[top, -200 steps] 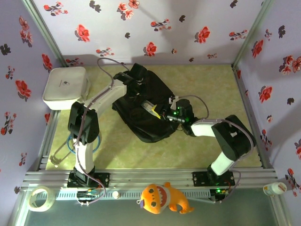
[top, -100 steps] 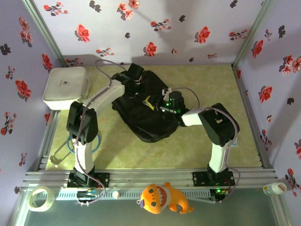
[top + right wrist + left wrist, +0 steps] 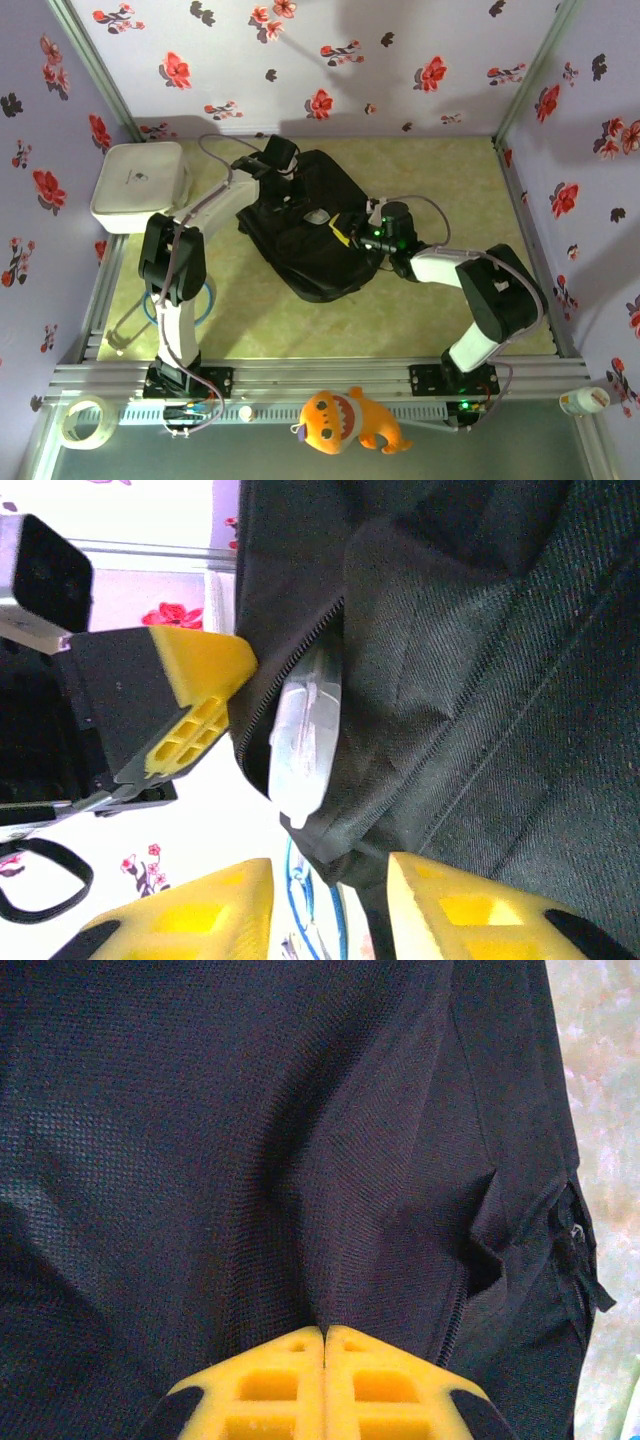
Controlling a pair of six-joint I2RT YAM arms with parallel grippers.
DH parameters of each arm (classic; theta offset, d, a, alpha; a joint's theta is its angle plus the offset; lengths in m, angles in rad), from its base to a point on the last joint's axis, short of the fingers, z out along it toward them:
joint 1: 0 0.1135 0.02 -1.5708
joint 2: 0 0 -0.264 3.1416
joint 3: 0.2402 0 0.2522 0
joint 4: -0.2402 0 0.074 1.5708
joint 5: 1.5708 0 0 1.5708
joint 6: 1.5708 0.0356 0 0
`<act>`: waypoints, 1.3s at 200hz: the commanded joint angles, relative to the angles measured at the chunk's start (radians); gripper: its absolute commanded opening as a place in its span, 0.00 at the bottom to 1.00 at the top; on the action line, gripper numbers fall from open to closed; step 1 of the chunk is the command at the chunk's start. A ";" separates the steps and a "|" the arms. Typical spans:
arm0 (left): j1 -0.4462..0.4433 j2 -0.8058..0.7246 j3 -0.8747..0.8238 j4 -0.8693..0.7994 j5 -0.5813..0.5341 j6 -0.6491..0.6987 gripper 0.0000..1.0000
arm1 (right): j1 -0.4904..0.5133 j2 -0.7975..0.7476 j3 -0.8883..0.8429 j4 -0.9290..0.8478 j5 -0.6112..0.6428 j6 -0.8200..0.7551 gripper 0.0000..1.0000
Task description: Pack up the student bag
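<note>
The student bag [image 3: 312, 245], a black fabric backpack, lies in the middle of the table. My left gripper [image 3: 291, 179] is shut on a fold of its fabric [image 3: 325, 1260] near the zipper, holding the opening up. A pale, clear-wrapped item [image 3: 305, 735] sticks out of the zipper opening [image 3: 318, 215]. My right gripper [image 3: 330, 905] is open just in front of that item, with only a corner of bag fabric between its fingers and no grip on it. In the top view my right gripper [image 3: 354, 233] sits at the bag's right side.
A white hard case [image 3: 140, 185] stands at the back left. An orange plush toy [image 3: 345, 420], a tape roll [image 3: 82, 420] and a small white bottle [image 3: 585, 400] lie along the near rail. Blue cable [image 3: 150, 300] loops by the left arm's base.
My right gripper carried the pale item into the bag's opening, let it go and drew back to the right. My left gripper stayed shut on the fabric, shifting slightly backward.
</note>
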 commanded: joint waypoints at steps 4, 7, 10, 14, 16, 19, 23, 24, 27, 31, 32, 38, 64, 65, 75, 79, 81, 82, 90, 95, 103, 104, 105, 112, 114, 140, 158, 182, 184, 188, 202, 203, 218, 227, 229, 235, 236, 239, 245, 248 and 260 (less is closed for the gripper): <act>0.005 -0.040 -0.013 0.049 0.034 -0.014 0.00 | 0.017 0.026 0.070 -0.073 -0.006 -0.054 0.29; 0.005 -0.040 -0.015 0.049 0.035 -0.014 0.00 | 0.018 0.034 0.081 -0.071 -0.009 -0.054 0.29; 0.005 -0.040 -0.016 0.049 0.036 -0.014 0.00 | 0.019 0.041 0.092 -0.068 -0.011 -0.054 0.28; 0.005 -0.042 -0.017 0.049 0.036 -0.014 0.00 | 0.023 0.052 0.103 -0.068 -0.013 -0.054 0.27; 0.005 -0.044 -0.018 0.048 0.036 -0.013 0.00 | 0.024 0.058 0.110 -0.068 -0.013 -0.054 0.26; 0.005 -0.044 -0.020 0.050 0.037 -0.014 0.00 | 0.025 0.068 0.123 -0.067 -0.013 -0.054 0.25; 0.005 -0.044 -0.020 0.049 0.038 -0.015 0.00 | 0.028 0.077 0.136 -0.067 -0.014 -0.054 0.24; 0.005 -0.044 -0.020 0.049 0.038 -0.015 0.00 | 0.028 0.081 0.140 -0.067 -0.014 -0.054 0.24; 0.005 -0.045 -0.021 0.050 0.039 -0.014 0.00 | 0.030 0.092 0.152 -0.064 -0.017 -0.055 0.23; 0.005 -0.045 -0.023 0.050 0.040 -0.013 0.00 | 0.031 0.102 0.165 -0.063 -0.018 -0.057 0.22; 0.005 -0.047 -0.022 0.050 0.041 -0.013 0.00 | 0.031 0.107 0.169 -0.062 -0.019 -0.058 0.22; 0.005 -0.048 -0.023 0.049 0.043 -0.013 0.00 | 0.032 0.127 0.190 -0.065 -0.017 -0.061 0.21; 0.005 -0.053 -0.027 0.052 0.058 -0.015 0.00 | 0.032 0.223 0.291 -0.100 -0.005 -0.083 0.16; 0.005 -0.052 -0.027 0.052 0.059 -0.015 0.00 | 0.031 0.228 0.295 -0.101 -0.005 -0.082 0.15; 0.007 -0.053 -0.026 0.055 0.072 -0.015 0.00 | 0.032 0.273 0.327 -0.094 -0.006 -0.079 0.13; 0.007 -0.053 -0.026 0.057 0.076 -0.018 0.00 | 0.032 0.288 0.338 -0.091 -0.007 -0.076 0.12; 0.007 -0.055 -0.025 0.058 0.079 -0.019 0.00 | 0.032 0.293 0.343 -0.090 -0.007 -0.075 0.12; 0.007 -0.053 -0.025 0.058 0.079 -0.019 0.00 | 0.031 0.298 0.346 -0.090 -0.008 -0.074 0.12; 0.008 -0.055 -0.027 0.065 0.091 -0.024 0.00 | 0.030 0.322 0.360 -0.085 -0.011 -0.073 0.11; 0.010 -0.056 -0.025 0.070 0.100 -0.027 0.00 | 0.030 0.328 0.365 -0.080 -0.010 -0.074 0.11; 0.012 -0.057 -0.028 0.076 0.108 -0.035 0.00 | 0.027 0.329 0.362 -0.075 -0.006 -0.077 0.11; 0.013 -0.058 -0.027 0.076 0.109 -0.036 0.00 | 0.027 0.327 0.361 -0.075 -0.006 -0.078 0.11; 0.012 -0.058 -0.028 0.076 0.110 -0.035 0.00 | 0.026 0.325 0.360 -0.074 -0.006 -0.079 0.11; 0.015 -0.061 -0.030 0.081 0.113 -0.038 0.00 | 0.022 0.312 0.351 -0.068 -0.003 -0.085 0.12; 0.017 -0.061 -0.032 0.081 0.114 -0.040 0.00 | 0.020 0.308 0.346 -0.068 -0.002 -0.087 0.13; 0.036 -0.082 -0.035 0.091 0.156 -0.033 0.08 | -0.010 0.193 0.282 -0.131 0.020 -0.131 0.21; 0.053 -0.111 -0.045 0.112 0.206 -0.037 0.21 | -0.028 0.077 0.223 -0.221 0.043 -0.191 0.30; 0.089 -0.182 -0.098 0.139 0.221 -0.043 0.39 | -0.031 -0.078 0.201 -0.479 0.130 -0.353 0.39; 0.093 -0.191 -0.107 0.143 0.220 -0.046 0.40 | -0.029 -0.090 0.204 -0.502 0.142 -0.368 0.39; 0.103 -0.206 -0.121 0.149 0.221 -0.048 0.42 | -0.026 -0.111 0.211 -0.556 0.163 -0.393 0.40; 0.144 -0.269 -0.199 0.184 0.221 -0.064 0.49 | 0.006 -0.169 0.269 -0.740 0.261 -0.512 0.45; 0.147 -0.273 -0.206 0.187 0.221 -0.066 0.49 | 0.009 -0.171 0.275 -0.753 0.269 -0.522 0.46; 0.200 -0.344 -0.305 0.233 0.221 -0.094 0.55 | 0.049 -0.183 0.360 -0.897 0.353 -0.622 0.51; 0.233 -0.388 -0.379 0.266 0.221 -0.112 0.58 | 0.090 -0.169 0.422 -0.972 0.409 -0.689 0.54; 0.241 -0.399 -0.396 0.273 0.220 -0.115 0.59 | 0.093 -0.166 0.429 -0.981 0.413 -0.695 0.54; 0.264 -0.426 -0.438 0.293 0.218 -0.128 0.61 | 0.118 -0.149 0.467 -1.016 0.448 -0.729 0.55; 0.267 -0.430 -0.449 0.296 0.217 -0.129 0.61 | 0.121 -0.146 0.473 -1.021 0.451 -0.734 0.55; 0.278 -0.442 -0.474 0.305 0.218 -0.135 0.62 | 0.134 -0.135 0.495 -1.040 0.467 -0.751 0.56; 0.297 -0.465 -0.516 0.321 0.217 -0.142 0.63 | 0.156 -0.111 0.533 -1.069 0.487 -0.781 0.57; 0.308 -0.476 -0.537 0.324 0.217 -0.143 0.64 | 0.167 -0.098 0.553 -1.083 0.497 -0.794 0.57; 0.340 -0.513 -0.609 0.333 0.212 -0.148 0.66 | 0.206 -0.036 0.640 -1.130 0.523 -0.843 0.58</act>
